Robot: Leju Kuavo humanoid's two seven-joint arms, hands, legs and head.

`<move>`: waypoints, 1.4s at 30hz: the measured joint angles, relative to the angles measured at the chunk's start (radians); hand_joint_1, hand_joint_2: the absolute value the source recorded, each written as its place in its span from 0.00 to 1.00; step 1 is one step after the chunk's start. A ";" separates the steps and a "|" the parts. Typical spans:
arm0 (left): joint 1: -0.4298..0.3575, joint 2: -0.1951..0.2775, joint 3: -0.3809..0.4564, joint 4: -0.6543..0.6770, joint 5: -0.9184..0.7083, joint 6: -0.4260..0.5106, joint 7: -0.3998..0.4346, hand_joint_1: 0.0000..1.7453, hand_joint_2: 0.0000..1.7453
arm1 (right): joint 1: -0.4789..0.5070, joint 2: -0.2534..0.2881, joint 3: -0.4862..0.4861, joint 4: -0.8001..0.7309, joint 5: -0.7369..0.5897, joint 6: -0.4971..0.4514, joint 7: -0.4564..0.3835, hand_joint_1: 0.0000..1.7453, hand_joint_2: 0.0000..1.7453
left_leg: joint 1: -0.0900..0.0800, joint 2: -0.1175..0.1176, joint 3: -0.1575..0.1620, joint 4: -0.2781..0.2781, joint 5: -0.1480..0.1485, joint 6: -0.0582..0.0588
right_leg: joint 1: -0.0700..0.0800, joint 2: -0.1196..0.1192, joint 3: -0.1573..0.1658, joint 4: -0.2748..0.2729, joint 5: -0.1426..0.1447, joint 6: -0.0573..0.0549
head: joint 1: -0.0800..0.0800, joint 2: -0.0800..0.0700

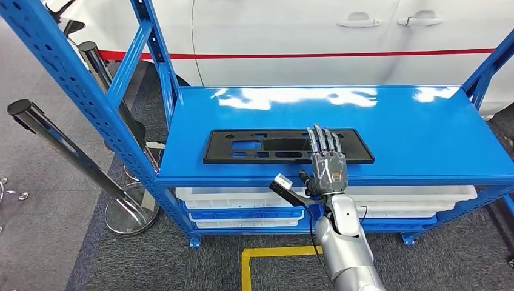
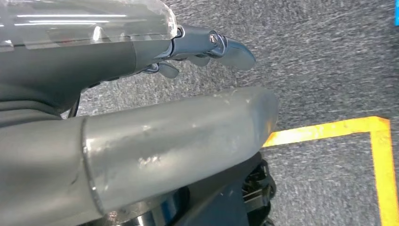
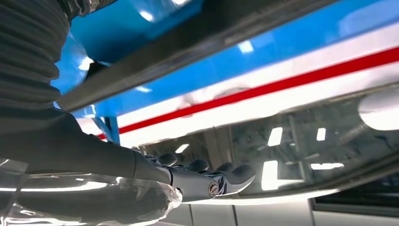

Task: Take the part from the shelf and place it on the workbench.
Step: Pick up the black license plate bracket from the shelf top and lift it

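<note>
While the right hand [image 1: 327, 162] is tilted up over the black part [image 1: 254, 147], fingers [image 1: 322, 140] extended together, holding nothing; left hand [image 2: 141, 136] unclear.

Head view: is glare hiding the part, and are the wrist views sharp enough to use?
Head view: white glare patches sit on the back of the blue shelf, clear of the black part, which reads sharply under the right hand. Right wrist view: shelf and part are close and soft. Left wrist view: the carpet is sharp enough to show its texture.

Blue uprights [image 1: 159, 66] flank the shelf top [image 1: 424, 127]; open room above it.
</note>
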 joint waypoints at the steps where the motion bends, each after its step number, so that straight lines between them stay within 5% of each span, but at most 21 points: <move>1: 0.001 0.000 0.001 0.000 0.000 0.000 0.000 0.00 0.00 | 0.004 -0.001 0.000 0.000 0.000 0.000 0.002 0.00 1.00 | 0.000 0.000 0.005 0.001 -0.005 -0.001 | -0.002 0.000 -0.010 0.002 0.018 0.001 | 0.000 0.000; 3: 0.002 0.000 0.003 0.000 0.001 0.001 0.000 0.00 0.00 | 0.007 -0.003 0.002 0.000 -0.001 0.000 0.005 0.00 1.00 | 0.001 -0.001 0.018 0.007 -0.019 -0.005 | -0.006 -0.002 0.025 -0.100 0.099 0.003 | 0.000 0.000; 5: 0.001 0.000 0.004 0.000 0.001 0.001 0.000 0.00 0.00 | 0.006 -0.004 0.003 0.000 -0.003 0.000 0.006 0.00 1.00 | -0.002 -0.002 0.024 0.018 -0.034 -0.016 | -0.005 -0.002 0.073 -0.210 0.147 -0.001 | 0.000 0.000; 11: -0.003 0.001 0.007 0.000 -0.002 0.001 0.000 0.00 0.00 | 0.005 -0.018 0.034 0.013 0.022 0.000 0.071 0.00 1.00 | 0.001 -0.001 0.009 0.064 -0.074 -0.043 | -0.004 0.001 0.099 -0.255 0.140 -0.033 | 0.000 0.000; 14: -0.007 0.000 0.008 0.000 -0.006 0.001 0.000 0.00 0.00 | 0.008 -0.022 0.063 0.030 0.037 0.000 0.100 0.00 1.00 | 0.004 -0.001 -0.088 0.247 -0.147 -0.052 | -0.002 -0.001 0.109 -0.257 0.132 -0.045 | 0.000 0.000; 16: -0.007 0.000 0.008 0.000 -0.007 0.001 -0.004 0.00 0.00 | 0.011 -0.024 0.079 0.041 0.041 -0.002 0.113 0.03 1.00 | 0.004 -0.001 -0.134 0.308 -0.143 -0.052 | 0.000 0.001 0.116 -0.257 0.128 -0.048 | 0.000 0.000; 20: -0.011 0.001 0.012 0.000 -0.002 0.003 -0.023 0.00 0.00 | 0.013 -0.030 0.106 0.054 0.036 -0.001 0.122 0.99 1.00 | -0.001 -0.001 -0.049 0.089 -0.007 -0.032 | 0.004 0.009 0.136 -0.258 0.116 -0.044 | 0.000 0.000; 26: -0.017 0.003 0.023 0.000 0.002 0.004 -0.038 0.00 0.00 | 0.026 -0.042 0.118 0.069 0.016 -0.002 0.113 1.00 1.00 | -0.002 -0.002 -0.013 0.005 0.013 -0.009 | 0.003 0.008 0.128 -0.239 0.095 -0.015 | 0.000 0.000; 29: -0.019 0.003 0.025 0.000 0.002 0.004 -0.044 0.00 0.00 | 0.034 -0.050 0.118 0.068 0.007 -0.002 0.100 1.00 1.00 | 0.000 0.000 -0.008 -0.003 0.015 0.000 | 0.001 0.005 0.052 -0.082 0.015 -0.006 | 0.000 0.000; 31: -0.018 0.003 0.029 0.000 0.003 0.005 -0.048 0.00 0.00 | 0.043 -0.054 0.116 0.064 0.002 -0.002 0.084 1.00 1.00 | 0.000 -0.001 -0.007 0.000 0.012 0.001 | -0.003 0.004 0.008 -0.005 0.000 0.000 | 0.000 0.000; 32: -0.018 0.003 0.031 0.000 0.003 0.006 -0.051 0.00 0.00 | 0.046 -0.056 0.114 0.059 -0.001 -0.002 0.075 1.00 1.00 | 0.000 -0.001 -0.006 0.002 0.010 -0.001 | -0.005 0.003 0.011 -0.018 0.020 0.002 | 0.000 0.000; 34: -0.017 0.003 0.033 0.000 0.003 0.006 -0.056 0.00 0.00 | 0.047 -0.056 0.109 0.045 -0.006 -0.003 0.059 1.00 1.00 | 0.002 -0.002 -0.004 0.011 0.002 -0.007 | -0.009 0.001 0.065 -0.134 0.086 0.003 | 0.000 0.000; 36: -0.018 0.003 0.036 0.000 0.003 0.006 -0.059 0.00 0.00 | 0.048 -0.056 0.106 0.033 -0.012 -0.003 0.043 1.00 1.00 | 0.000 -0.004 -0.005 0.024 -0.008 -0.017 | -0.008 0.001 0.112 -0.233 0.121 -0.002 | 0.000 0.000; 40: -0.018 0.003 0.039 0.000 0.002 0.007 -0.065 0.00 0.00 | 0.053 -0.054 0.098 0.009 -0.025 -0.002 0.009 1.00 1.00 | 0.002 -0.005 -0.008 0.034 -0.017 -0.037 | -0.002 0.003 0.123 -0.256 0.123 -0.024 | 0.000 0.000; 42: -0.017 0.004 0.041 0.000 0.002 0.008 -0.068 0.00 0.00 | 0.058 -0.048 0.085 -0.013 -0.043 -0.002 -0.033 1.00 1.00 | 0.005 -0.004 -0.031 0.092 -0.056 -0.047 | -0.005 0.002 0.126 -0.262 0.127 -0.036 | 0.000 0.000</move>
